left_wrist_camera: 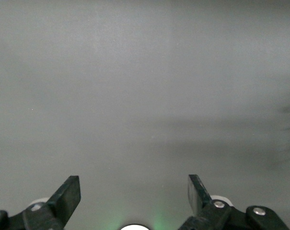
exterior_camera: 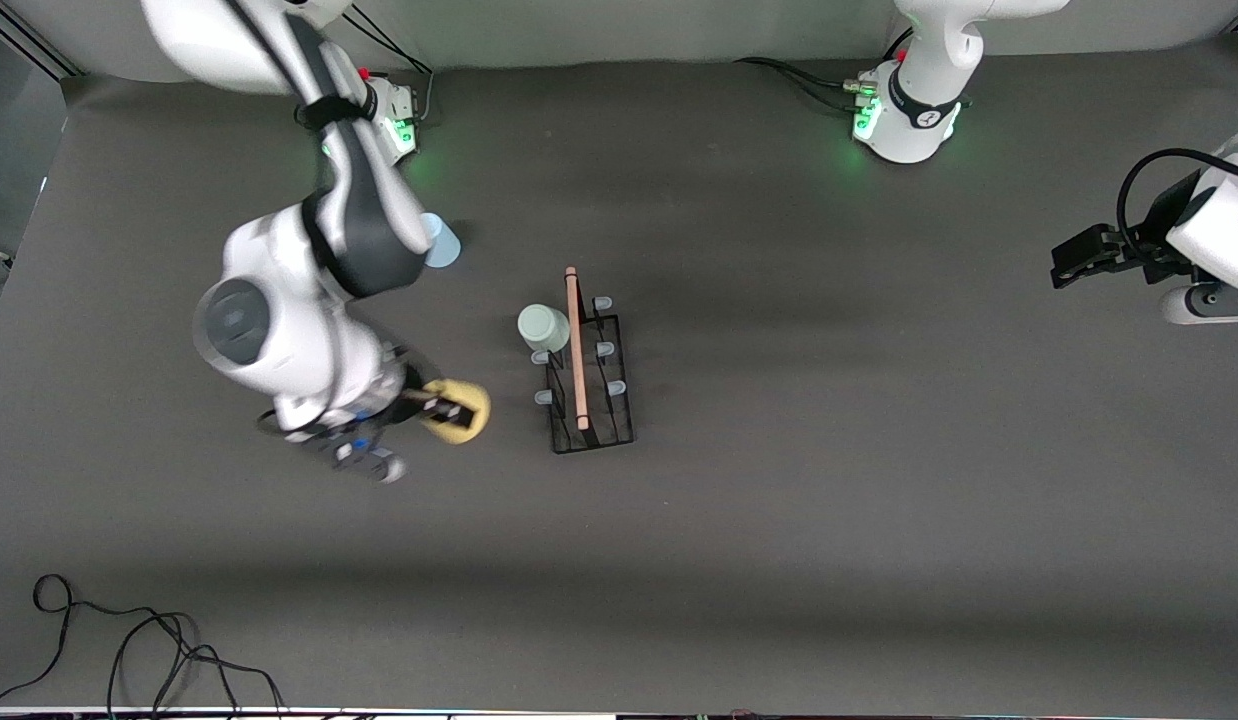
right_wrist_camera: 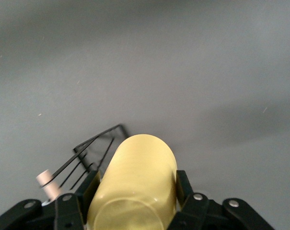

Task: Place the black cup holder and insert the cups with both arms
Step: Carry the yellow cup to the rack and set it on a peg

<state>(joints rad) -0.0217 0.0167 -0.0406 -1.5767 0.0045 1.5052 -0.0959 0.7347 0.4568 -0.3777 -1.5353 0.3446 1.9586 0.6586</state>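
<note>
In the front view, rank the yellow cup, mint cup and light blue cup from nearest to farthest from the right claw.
1. yellow cup: gripped in the right claw.
2. mint cup: upturned on a prong of the black cup holder.
3. light blue cup: toward the right arm's base; close to the mint cup's distance.
</note>
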